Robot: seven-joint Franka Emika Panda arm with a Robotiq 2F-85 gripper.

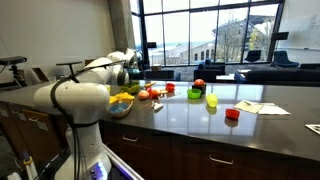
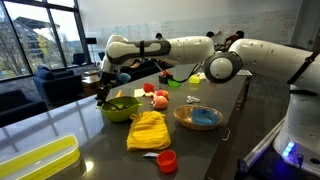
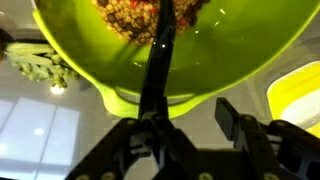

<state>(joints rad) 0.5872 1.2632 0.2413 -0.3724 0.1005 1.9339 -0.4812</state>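
While arm [image 2: 180, 45] stretches level, wrist bent down over green bowl [image 2: 122, 112] | end effector [image 3: 185, 122] released — utensil handle [image 3: 157, 70] against one jaw.

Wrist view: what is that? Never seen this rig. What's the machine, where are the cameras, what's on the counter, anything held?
It is one white robot arm with a two-finger gripper. Two cameras stand off the robot and see the dark counter from different places. The third sits on the wrist and looks past the gripper into a green bowl of brownish bits. Also on the counter: a yellow cloth, a red cup and a shallow brown bowl. The jaws stand apart. A dark handle runs from one finger into the bowl; whether it is gripped I cannot tell.
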